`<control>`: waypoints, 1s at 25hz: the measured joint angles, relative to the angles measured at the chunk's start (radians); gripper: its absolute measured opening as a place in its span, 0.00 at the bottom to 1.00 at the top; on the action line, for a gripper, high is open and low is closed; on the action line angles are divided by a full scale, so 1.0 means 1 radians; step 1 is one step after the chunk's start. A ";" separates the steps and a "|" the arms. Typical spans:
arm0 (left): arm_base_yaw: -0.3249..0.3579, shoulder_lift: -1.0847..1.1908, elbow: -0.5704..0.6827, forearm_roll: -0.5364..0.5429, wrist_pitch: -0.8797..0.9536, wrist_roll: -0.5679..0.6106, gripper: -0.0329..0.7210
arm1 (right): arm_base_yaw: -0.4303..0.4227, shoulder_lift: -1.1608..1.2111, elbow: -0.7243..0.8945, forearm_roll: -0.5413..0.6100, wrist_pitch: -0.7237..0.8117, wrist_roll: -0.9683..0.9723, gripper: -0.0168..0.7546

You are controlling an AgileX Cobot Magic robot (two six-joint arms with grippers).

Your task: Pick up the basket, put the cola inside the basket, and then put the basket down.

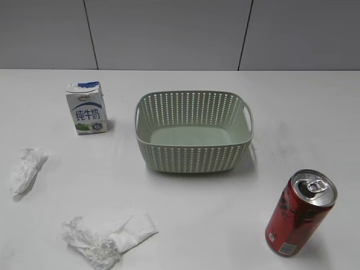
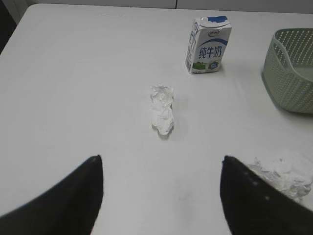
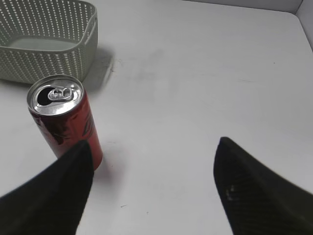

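Basket (image 1: pixel 194 152) sits mid-table, well apart from cola (image 1: pixel 300 214) near front edge.

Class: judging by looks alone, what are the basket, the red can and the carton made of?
Basket: probably moulded plastic, matte sage green, with uniform slotted holes. Cola: likely aluminium, shown by its shiny silver top and pull tab, with a glossy red printed wall. Milk carton: apparently coated paperboard, with folded edges and a flat, closed top.

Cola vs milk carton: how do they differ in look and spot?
The cola is a red round can with a silver top; the milk carton is a white-and-blue box. The cola stands front right of the basket, the milk carton to the basket's left. Both stand upright on the table, outside the basket.
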 joint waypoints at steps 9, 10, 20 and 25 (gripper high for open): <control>0.000 0.000 0.000 0.000 0.000 0.000 0.78 | 0.000 0.000 0.000 0.000 -0.001 0.000 0.78; 0.000 0.000 0.000 0.000 0.000 0.000 0.78 | 0.000 0.000 0.000 0.000 -0.001 0.000 0.78; 0.000 0.083 -0.023 -0.004 -0.095 0.000 0.77 | 0.000 0.000 0.000 0.000 -0.001 0.000 0.78; 0.000 0.317 -0.074 -0.083 -0.290 0.000 0.77 | 0.000 0.000 0.000 0.000 -0.001 0.000 0.78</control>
